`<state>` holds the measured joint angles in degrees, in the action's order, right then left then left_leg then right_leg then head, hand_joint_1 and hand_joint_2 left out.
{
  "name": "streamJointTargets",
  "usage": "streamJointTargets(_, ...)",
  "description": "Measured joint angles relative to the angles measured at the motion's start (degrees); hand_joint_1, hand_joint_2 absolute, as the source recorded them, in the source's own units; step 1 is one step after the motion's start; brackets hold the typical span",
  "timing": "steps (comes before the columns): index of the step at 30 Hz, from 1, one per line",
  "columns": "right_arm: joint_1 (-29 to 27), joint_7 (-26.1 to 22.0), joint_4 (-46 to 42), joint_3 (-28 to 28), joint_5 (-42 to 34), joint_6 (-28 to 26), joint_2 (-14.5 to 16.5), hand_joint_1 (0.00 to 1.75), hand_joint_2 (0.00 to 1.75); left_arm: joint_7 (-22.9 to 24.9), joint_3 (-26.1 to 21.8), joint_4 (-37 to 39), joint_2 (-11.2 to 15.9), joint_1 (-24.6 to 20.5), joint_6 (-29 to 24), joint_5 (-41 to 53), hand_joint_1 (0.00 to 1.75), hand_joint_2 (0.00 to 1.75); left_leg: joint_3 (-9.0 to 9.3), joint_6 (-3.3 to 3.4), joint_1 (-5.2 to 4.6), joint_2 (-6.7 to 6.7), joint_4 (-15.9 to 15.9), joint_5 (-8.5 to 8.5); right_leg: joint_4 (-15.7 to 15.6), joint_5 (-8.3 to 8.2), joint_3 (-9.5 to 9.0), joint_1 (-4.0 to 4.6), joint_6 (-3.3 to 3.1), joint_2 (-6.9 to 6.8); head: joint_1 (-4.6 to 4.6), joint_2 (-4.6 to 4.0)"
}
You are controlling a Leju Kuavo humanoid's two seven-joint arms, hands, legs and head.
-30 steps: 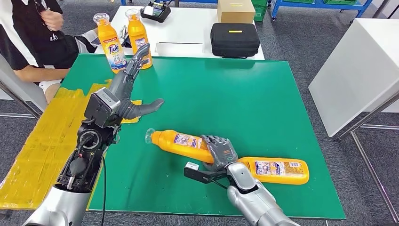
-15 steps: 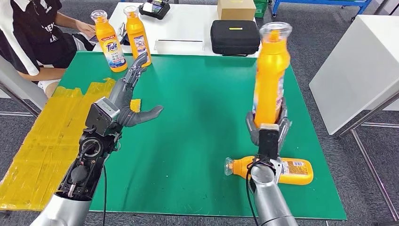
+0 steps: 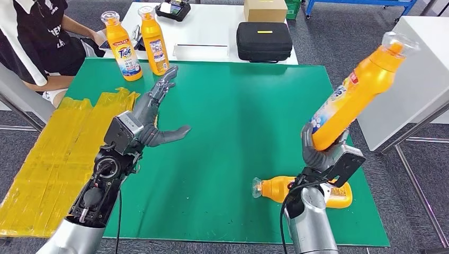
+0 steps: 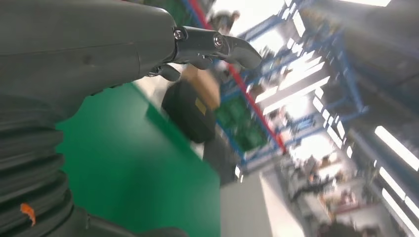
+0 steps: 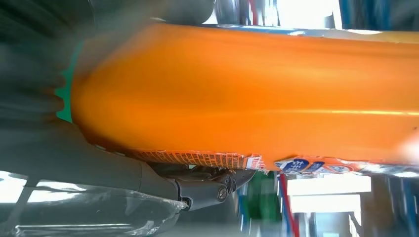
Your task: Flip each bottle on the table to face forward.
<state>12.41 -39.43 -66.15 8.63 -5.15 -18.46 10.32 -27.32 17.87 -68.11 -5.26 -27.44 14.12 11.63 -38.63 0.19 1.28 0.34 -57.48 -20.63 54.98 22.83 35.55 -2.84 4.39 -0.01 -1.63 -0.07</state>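
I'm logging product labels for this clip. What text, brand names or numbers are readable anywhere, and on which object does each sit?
"Tide": front label of the left standing bottle at the table's far edge.
Back label of the standing bottle beside it: too small to read.
Label on the bottle in the right robot hand, the held bottle: blurred, unreadable.
Label on the lying bottle: too small.
Person's shirt: white lettering, partly cut off, unreadable.

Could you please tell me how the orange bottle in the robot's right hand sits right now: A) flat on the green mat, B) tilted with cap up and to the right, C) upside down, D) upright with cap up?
B: the right hand grips the bottle by its base, and its cap leans up and to the right, above the green mat.
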Motion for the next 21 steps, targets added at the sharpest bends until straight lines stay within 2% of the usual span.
streamJointTargets(3,0.39,-0.25,1.63,-2.15,2.22,6.33,-0.04,1.75,1.75,3.05,0.74,1.26,-0.07,-0.04,6.31,-4.35,0.0,1.75,0.0,-0.01,0.01,0.0,0.0,0.0,0.0,0.0,0.01,0.0,0.0,-0.01,0.01,0.0)
streamJointTargets(6,0.87,-0.36,3.22,-5.52,6.36,8.99,0.08,1.75,1.75,5.41,1.41,2.76,-0.29,-0.26,11.23,-8.87,0.0,1.75,0.0,-0.01,0.01,0.01,0.0,0.01,0.01,0.0,0.01,0.01,0.0,-0.01,0.0,0.0)
streamJointTargets(12,2.54,-0.48,7.51,-12.96,11.75,7.17,1.22,1.75,1.75,9.34,2.69,5.9,-1.3,-2.05,14.69,-15.86,0.0,1.75,-0.01,-0.01,0.02,0.03,0.0,0.01,0.01,0.01,0.02,0.0,-0.01,-0.01,0.0,0.0)
streamJointTargets(21,4.98,-0.54,14.32,-19.85,15.77,4.68,2.83,1.75,1.75,11.93,4.65,7.93,-2.25,-4.13,15.01,-19.94,0.0,1.75,-0.01,-0.01,0.02,0.04,0.0,0.02,0.01,0.01,0.02,0.01,-0.01,-0.02,0.0,0.0)
